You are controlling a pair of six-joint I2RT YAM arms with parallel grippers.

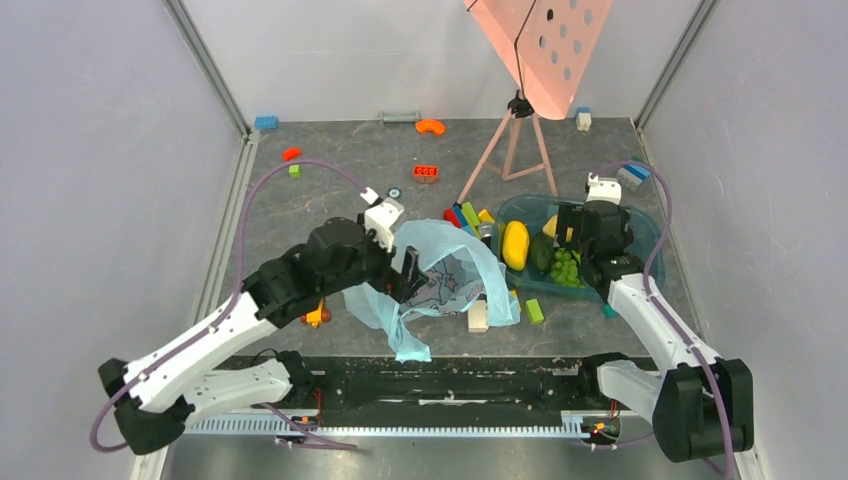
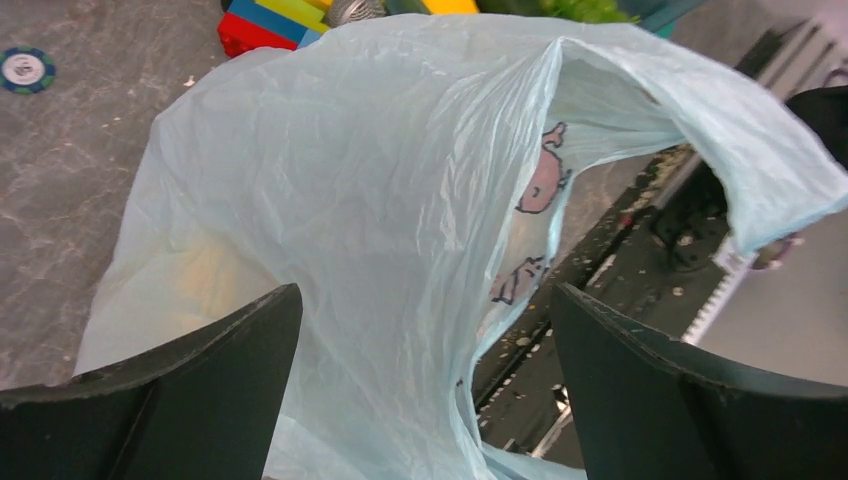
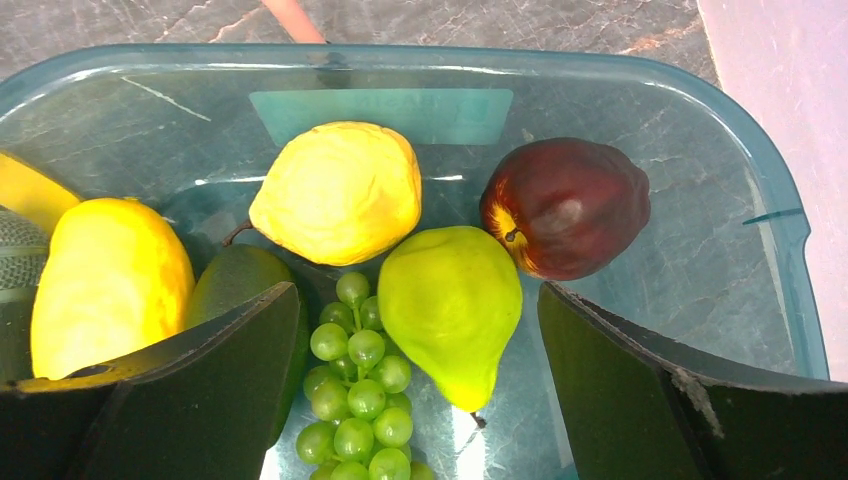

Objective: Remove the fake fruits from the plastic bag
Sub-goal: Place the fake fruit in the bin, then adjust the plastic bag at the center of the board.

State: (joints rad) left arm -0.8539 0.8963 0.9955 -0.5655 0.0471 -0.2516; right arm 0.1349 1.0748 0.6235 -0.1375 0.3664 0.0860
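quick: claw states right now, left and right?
Left claw: open, plastic bag lying between the jaws, not pinched.
Right claw: open, empty, above the green pear in the teal tub.

Crumpled blue plastic bag (image 1: 450,278) lies open; fake fruits (image 3: 450,300) clustered in teal tub (image 3: 700,250).

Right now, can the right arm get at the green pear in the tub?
Probably yes. The right tool hangs open directly over the green pear, with nothing covering it. The grapes and dark red fruit lie close alongside and may crowd the grasp.
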